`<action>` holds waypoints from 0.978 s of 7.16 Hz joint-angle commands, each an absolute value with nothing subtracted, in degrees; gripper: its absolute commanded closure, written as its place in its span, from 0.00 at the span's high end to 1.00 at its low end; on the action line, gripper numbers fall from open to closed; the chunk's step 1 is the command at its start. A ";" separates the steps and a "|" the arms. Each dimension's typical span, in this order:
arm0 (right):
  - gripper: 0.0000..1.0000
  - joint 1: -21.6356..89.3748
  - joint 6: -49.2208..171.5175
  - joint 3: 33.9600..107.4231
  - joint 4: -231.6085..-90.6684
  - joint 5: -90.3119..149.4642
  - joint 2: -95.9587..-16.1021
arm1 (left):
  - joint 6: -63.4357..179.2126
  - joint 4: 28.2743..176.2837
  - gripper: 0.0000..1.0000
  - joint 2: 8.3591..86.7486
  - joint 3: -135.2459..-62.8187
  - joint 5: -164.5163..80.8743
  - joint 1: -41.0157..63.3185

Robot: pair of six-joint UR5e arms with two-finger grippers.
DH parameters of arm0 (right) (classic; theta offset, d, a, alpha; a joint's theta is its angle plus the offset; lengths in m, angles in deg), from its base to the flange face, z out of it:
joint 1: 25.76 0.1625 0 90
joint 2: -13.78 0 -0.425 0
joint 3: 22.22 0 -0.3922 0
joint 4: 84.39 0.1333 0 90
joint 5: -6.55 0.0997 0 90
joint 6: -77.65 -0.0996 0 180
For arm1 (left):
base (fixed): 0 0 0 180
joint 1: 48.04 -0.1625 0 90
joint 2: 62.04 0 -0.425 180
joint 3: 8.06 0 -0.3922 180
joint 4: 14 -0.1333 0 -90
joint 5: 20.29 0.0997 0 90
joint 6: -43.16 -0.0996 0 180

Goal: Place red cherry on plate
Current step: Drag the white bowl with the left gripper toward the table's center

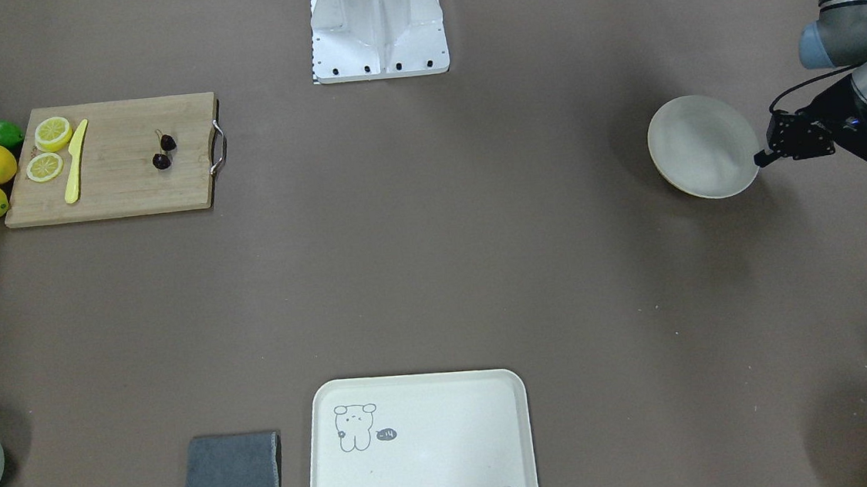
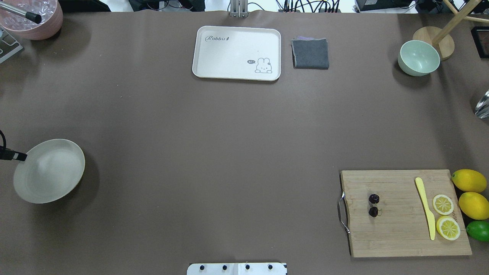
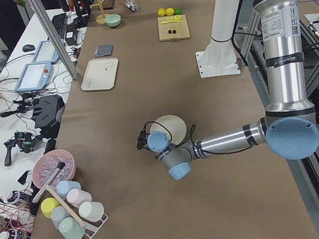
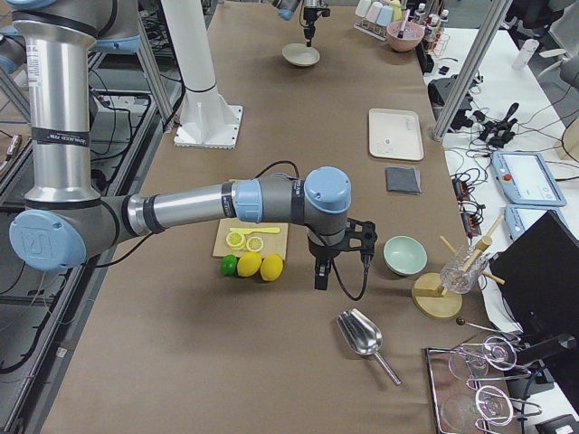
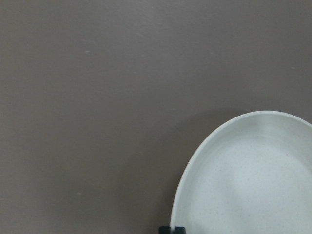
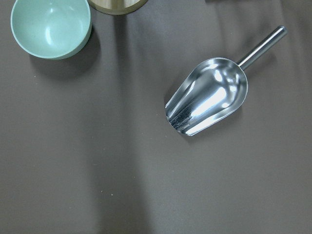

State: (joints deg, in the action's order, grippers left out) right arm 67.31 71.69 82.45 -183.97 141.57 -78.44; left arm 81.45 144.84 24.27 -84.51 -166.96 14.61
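Note:
The red cherry (image 1: pixel 163 151) (image 2: pixel 373 205), a pair of tiny dark fruits on thin stems, lies on the wooden cutting board (image 1: pixel 120 191) near its metal handle. Far across the table is the cream plate (image 1: pixel 704 146) (image 2: pixel 49 170) (image 5: pixel 253 180), which looks tilted and casts a wide shadow. My left gripper (image 1: pixel 761 159) (image 2: pixel 19 156) (image 5: pixel 171 229) is shut on the plate's rim. My right gripper (image 4: pixel 318 276) hangs over bare table beyond the lemons. It shows only in the exterior right view, and it is open.
The board also carries a yellow knife (image 2: pixel 426 208) and two lemon slices (image 2: pixel 445 215); beside it lie lemons (image 2: pixel 471 193) and a lime (image 2: pixel 479 230). A rabbit tray (image 2: pixel 237 34), grey cloth (image 2: pixel 310 53), green bowl (image 2: pixel 418 57) (image 6: pixel 51 27), metal scoop (image 6: pixel 209 97) and pink bowl (image 2: pixel 34 23) stand around.

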 commanded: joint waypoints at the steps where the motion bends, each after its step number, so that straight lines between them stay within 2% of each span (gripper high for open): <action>1: 1.00 67.31 72.11 82.55 -183.97 141.82 -78.51 | 93.00 143.68 0.00 31.87 -84.62 -169.18 16.29; 4: 1.00 67.40 72.38 82.64 -183.88 141.99 -78.59 | 104.66 133.97 0.00 44.61 -87.59 -162.16 15.50; 7: 1.00 67.31 72.46 82.55 -183.88 141.99 -78.60 | 112.39 121.12 0.00 51.23 -97.24 -147.42 2.96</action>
State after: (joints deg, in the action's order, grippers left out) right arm 67.33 72.50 82.63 -183.88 141.99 -78.65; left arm 109.02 126.21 48.53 -93.52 -153.29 7.68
